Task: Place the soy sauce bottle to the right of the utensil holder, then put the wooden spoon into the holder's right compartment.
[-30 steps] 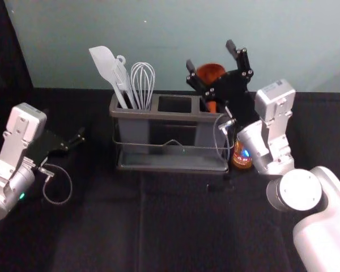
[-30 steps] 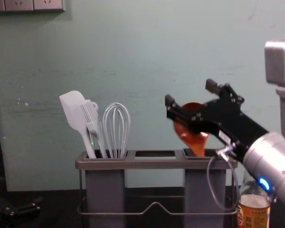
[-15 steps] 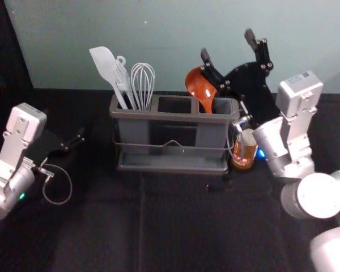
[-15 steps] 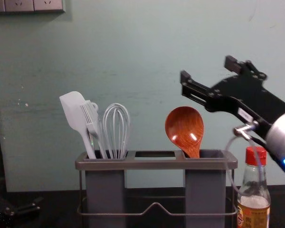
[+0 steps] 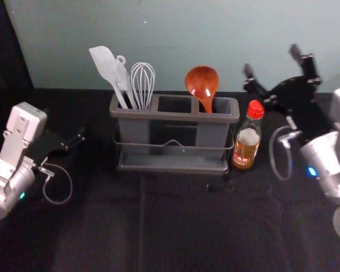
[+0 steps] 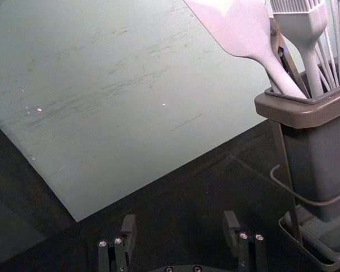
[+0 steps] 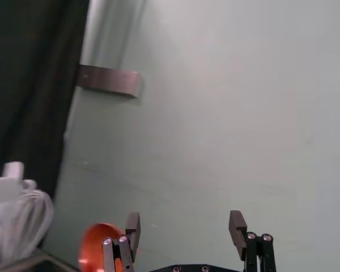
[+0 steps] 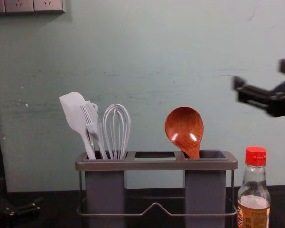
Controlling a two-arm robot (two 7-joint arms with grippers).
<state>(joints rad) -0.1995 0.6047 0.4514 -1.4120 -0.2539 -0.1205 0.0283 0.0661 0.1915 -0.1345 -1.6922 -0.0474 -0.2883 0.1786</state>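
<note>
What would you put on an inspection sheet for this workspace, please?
Surface: creased black cloth
Job's things: soy sauce bottle upright, right of the utensil holder; wooden spoon in its right compartment
Other utensils: spatula, brush and whisk in left compartment
Clutter: unidentified small dark object before the holder
Claws: left claw open, left of holder; right claw open, raised; both empty
Cables: loop at each wrist
Surroundings: plain wall with sockets
</note>
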